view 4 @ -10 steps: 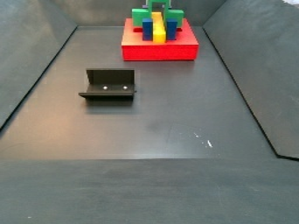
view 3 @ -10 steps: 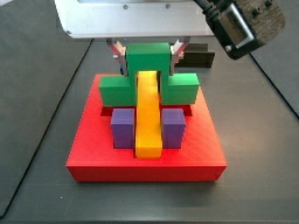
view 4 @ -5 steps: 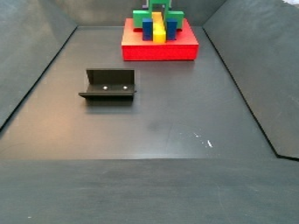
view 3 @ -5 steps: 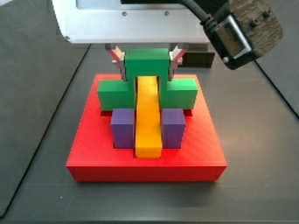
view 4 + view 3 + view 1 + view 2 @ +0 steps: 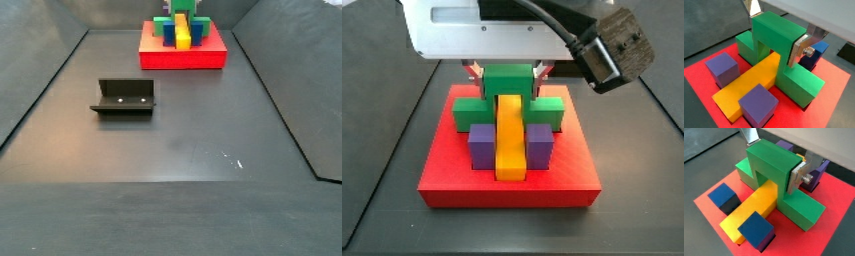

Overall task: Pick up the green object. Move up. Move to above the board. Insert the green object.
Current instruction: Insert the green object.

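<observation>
The green object (image 5: 509,95) sits over the middle of the yellow bar (image 5: 509,140), its centre cube arching the bar and its lower cubes down at the red board (image 5: 509,190). My gripper (image 5: 509,68) is shut on the centre cube. In both wrist views a silver finger presses each side of the green object (image 5: 777,37) (image 5: 774,163), with the fingers (image 5: 802,47) (image 5: 797,175) flat against it. Purple blocks (image 5: 723,67) and a blue block (image 5: 816,52) flank the bar. In a side view the board (image 5: 183,57) lies at the far end of the floor.
The dark fixture (image 5: 123,97) stands on the grey floor, left of centre and well away from the board. Blue blocks (image 5: 724,198) and purple blocks (image 5: 817,173) stand close around the green piece. Grey walls ring the floor.
My gripper has moved down with the green object, which now sits lower over the yellow bar, its side cubes sunk behind the purple blocks.
</observation>
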